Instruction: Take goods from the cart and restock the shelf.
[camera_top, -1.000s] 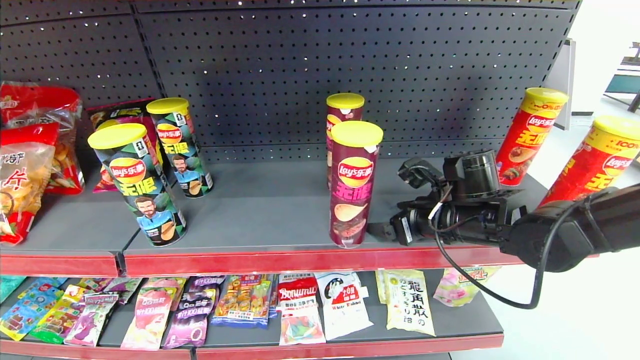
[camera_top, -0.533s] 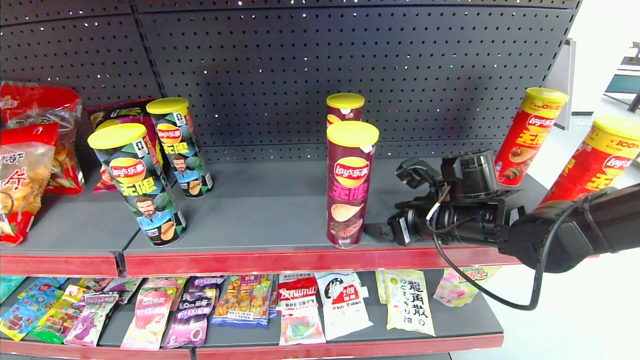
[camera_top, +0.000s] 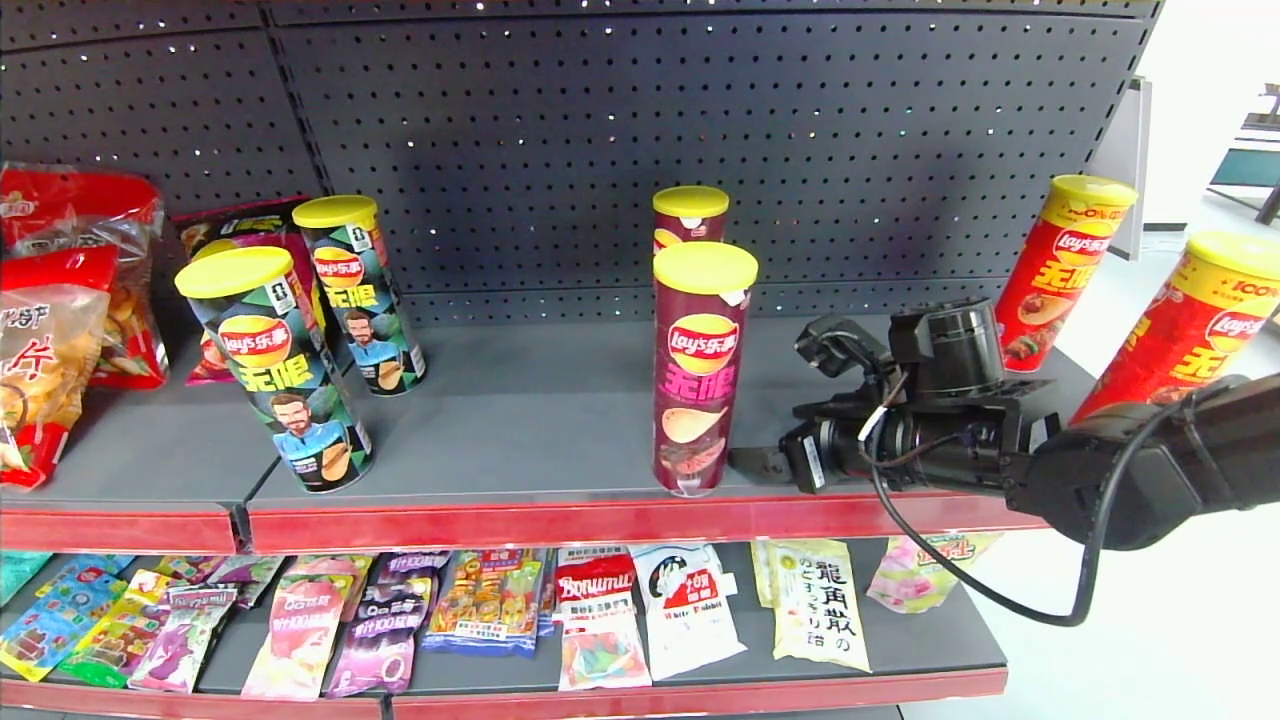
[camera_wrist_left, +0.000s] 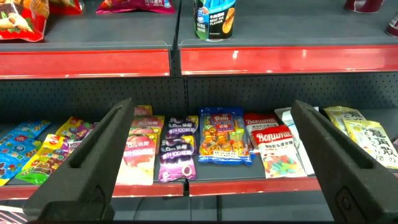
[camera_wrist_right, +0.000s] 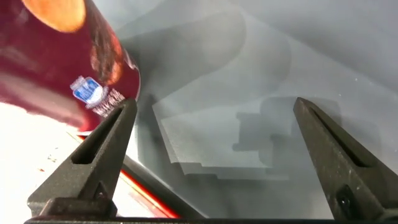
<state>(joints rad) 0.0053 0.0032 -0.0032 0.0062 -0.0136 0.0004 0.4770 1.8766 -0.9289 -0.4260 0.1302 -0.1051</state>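
Head view shows your right gripper (camera_top: 748, 462), claw spread and empty, just beside the upright maroon chip can (camera_top: 703, 370); placing seems done, so withdraw without tipping it.

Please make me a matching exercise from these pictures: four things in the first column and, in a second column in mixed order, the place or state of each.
Column one
1. front maroon can
2. front dark can
3. white pouch
4. right gripper

Column two
A. lies on the lower shelf
B. open, beside the front maroon can
C. stands on the left part of the upper shelf
D. stands in the middle of the upper shelf, at its front edge

Pairs: 1-D, 2-C, 3-A, 4-B
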